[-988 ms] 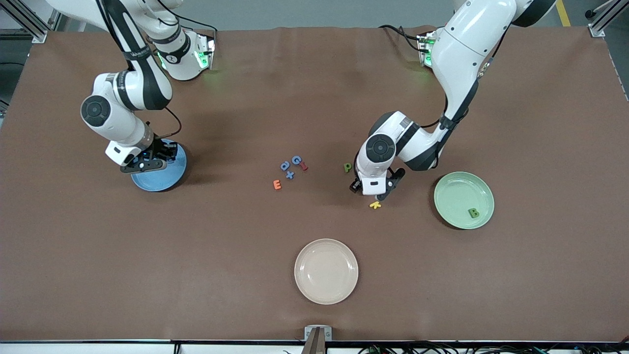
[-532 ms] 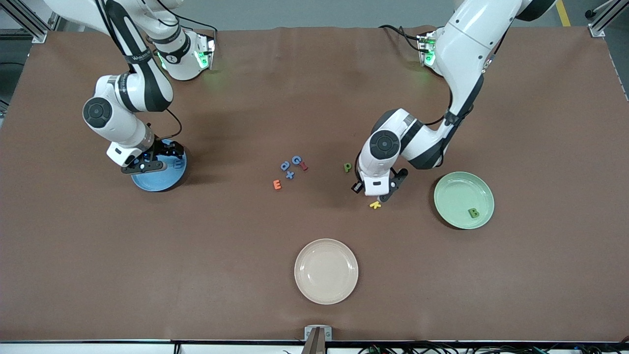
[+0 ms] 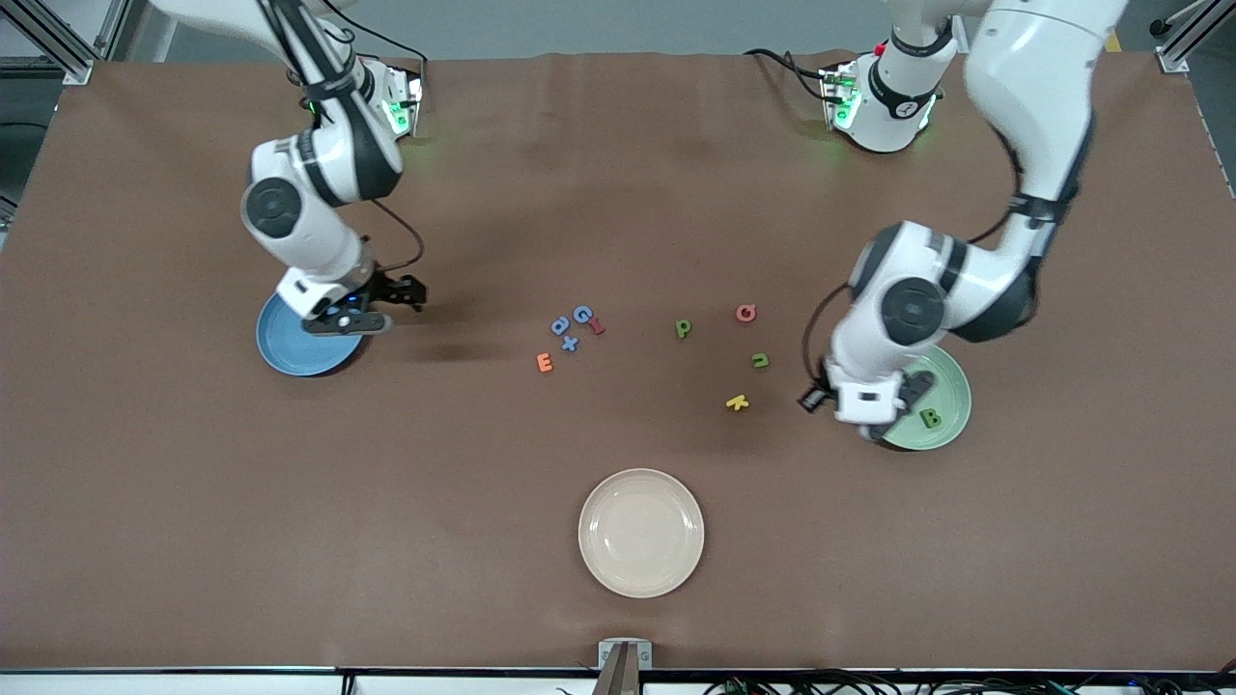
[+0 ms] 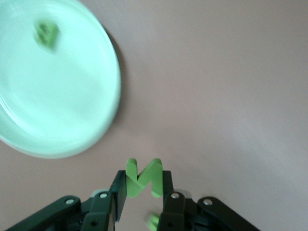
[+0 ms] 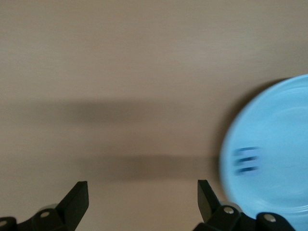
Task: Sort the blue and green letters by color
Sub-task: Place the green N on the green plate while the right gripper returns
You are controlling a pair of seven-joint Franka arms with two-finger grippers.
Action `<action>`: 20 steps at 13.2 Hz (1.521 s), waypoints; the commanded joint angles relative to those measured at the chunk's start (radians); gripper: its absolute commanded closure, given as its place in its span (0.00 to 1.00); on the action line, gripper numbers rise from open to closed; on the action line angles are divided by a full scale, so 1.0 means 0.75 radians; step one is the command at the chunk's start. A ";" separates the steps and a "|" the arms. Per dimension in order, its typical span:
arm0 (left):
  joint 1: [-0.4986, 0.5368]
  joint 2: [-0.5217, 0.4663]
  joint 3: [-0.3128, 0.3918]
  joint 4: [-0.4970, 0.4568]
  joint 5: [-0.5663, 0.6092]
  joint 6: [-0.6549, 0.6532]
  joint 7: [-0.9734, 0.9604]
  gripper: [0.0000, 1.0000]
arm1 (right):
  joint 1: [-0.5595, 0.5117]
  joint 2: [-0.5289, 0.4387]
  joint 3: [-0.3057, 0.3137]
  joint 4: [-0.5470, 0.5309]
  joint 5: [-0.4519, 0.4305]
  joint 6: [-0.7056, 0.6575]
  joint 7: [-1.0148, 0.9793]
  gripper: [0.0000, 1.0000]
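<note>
We see the round cream plate (image 3: 641, 532) nearest, bare. Farther, our left claw (image 4: 144, 192) pinches a green foam letter (image 4: 143, 177) at the round green plate's (image 3: 951, 384) rim, where a green B (image 3: 931, 418) lies. Loose green p (image 3: 683, 328), green n (image 3: 761, 361) and blue letters (image 3: 571, 326) remain on the worktop among yellow, red and orange ones. Our right claw (image 5: 142, 195) hangs wide open, empty, beside the blue plate (image 3: 285, 349) holding one blue letter (image 5: 247, 160).

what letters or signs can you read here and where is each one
"B": green letter on the green plate
"P": green letter on the table
"E": orange letter
"+": blue sign
"G": blue letter
"K": yellow letter, lying turned
Green piece in the left gripper: shape unclear
Blue piece on the blue plate: blurred
</note>
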 commanded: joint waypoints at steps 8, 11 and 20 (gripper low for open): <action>0.255 0.109 -0.012 -0.033 0.162 0.022 0.298 0.70 | 0.422 0.219 -0.014 0.153 0.013 0.159 0.775 0.05; 0.253 0.099 -0.012 -0.035 0.164 0.012 0.298 0.11 | 0.457 0.303 -0.014 0.277 0.009 0.147 0.906 0.05; 0.229 0.019 -0.186 -0.060 0.144 -0.082 0.104 0.08 | 0.502 0.637 -0.014 0.709 -0.119 0.136 1.027 0.21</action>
